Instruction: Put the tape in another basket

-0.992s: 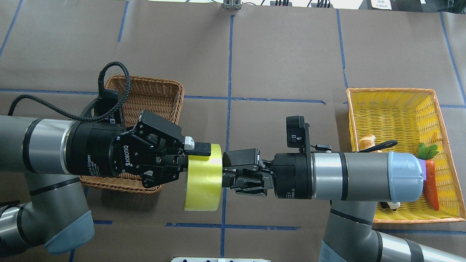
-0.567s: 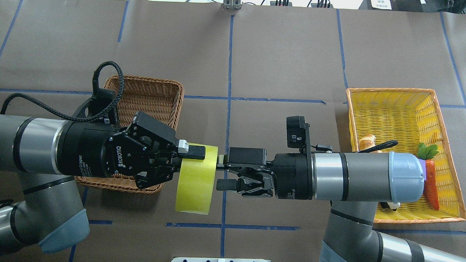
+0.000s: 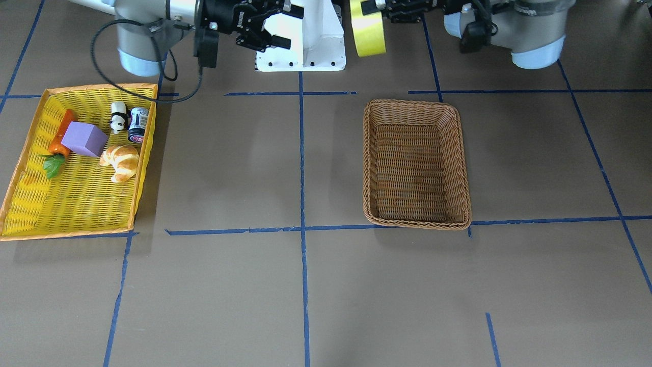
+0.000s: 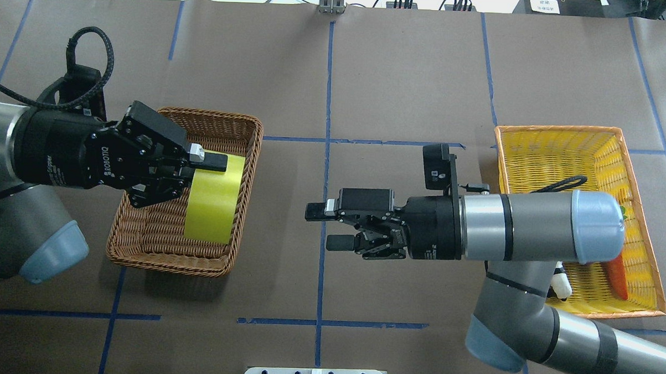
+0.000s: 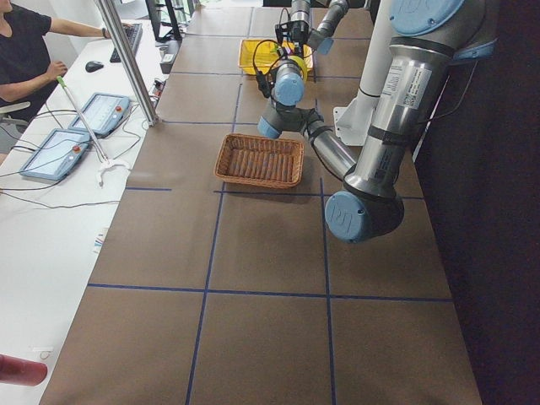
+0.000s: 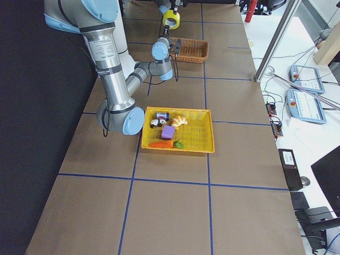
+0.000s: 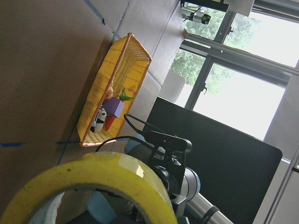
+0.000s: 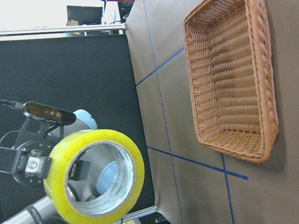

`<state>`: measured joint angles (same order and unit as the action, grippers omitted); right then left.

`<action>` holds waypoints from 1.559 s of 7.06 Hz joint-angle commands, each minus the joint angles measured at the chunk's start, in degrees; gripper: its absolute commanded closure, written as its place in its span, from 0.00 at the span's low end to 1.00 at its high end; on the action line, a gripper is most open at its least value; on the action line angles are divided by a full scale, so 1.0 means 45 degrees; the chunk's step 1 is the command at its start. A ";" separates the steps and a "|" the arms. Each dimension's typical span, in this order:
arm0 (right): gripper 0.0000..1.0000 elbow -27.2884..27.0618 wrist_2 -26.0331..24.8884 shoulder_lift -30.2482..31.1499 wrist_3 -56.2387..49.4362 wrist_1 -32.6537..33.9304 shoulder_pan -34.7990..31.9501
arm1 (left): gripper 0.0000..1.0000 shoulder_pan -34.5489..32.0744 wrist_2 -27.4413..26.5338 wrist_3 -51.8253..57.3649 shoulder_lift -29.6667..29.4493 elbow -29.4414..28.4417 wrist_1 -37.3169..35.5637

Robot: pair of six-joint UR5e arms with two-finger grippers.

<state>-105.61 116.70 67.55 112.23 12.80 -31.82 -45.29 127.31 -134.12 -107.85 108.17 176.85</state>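
My left gripper is shut on the yellow tape roll, one finger over its outer band. It holds the roll on edge, high in the air; in the overhead view the roll lies over the brown wicker basket. The roll also shows in the front view, the left wrist view and the right wrist view, with its white printed core. The basket holds nothing. My right gripper is open and empty, right of the basket, near the table's middle.
The shallow yellow tray with an orange rim sits at the right. In the front view this tray holds a carrot, a purple block, a croissant, a panda figure and a small can. Blue tape lines cross the brown paper.
My right gripper let go of the tape, opened and drew back to the right. My left gripper carried the roll left and away, over the brown basket.
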 commanded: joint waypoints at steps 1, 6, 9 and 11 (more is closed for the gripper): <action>0.00 -0.0241 0.2538 0.0007 -0.1277 0.2533 -0.2760 | 1.00 -0.0849 0.1701 0.3473 -0.0076 -0.0250 -0.2949; 0.00 -0.1434 0.2545 0.0998 -1.1384 1.2710 -0.5072 | 1.00 -0.0658 0.1652 1.1408 0.0060 0.0064 -0.9872; 0.00 -0.1259 0.2583 0.3633 -1.8281 1.4398 -0.6926 | 1.00 0.1016 -0.2105 1.5651 0.0060 0.0104 -1.4483; 0.00 -0.1141 0.2739 0.4497 -2.1371 1.5643 -0.8234 | 1.00 0.2286 -0.3908 1.6405 0.0002 0.0084 -1.6032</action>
<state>-111.03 128.67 85.51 24.29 79.76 -65.54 -38.22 114.32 -62.37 -107.70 108.58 108.93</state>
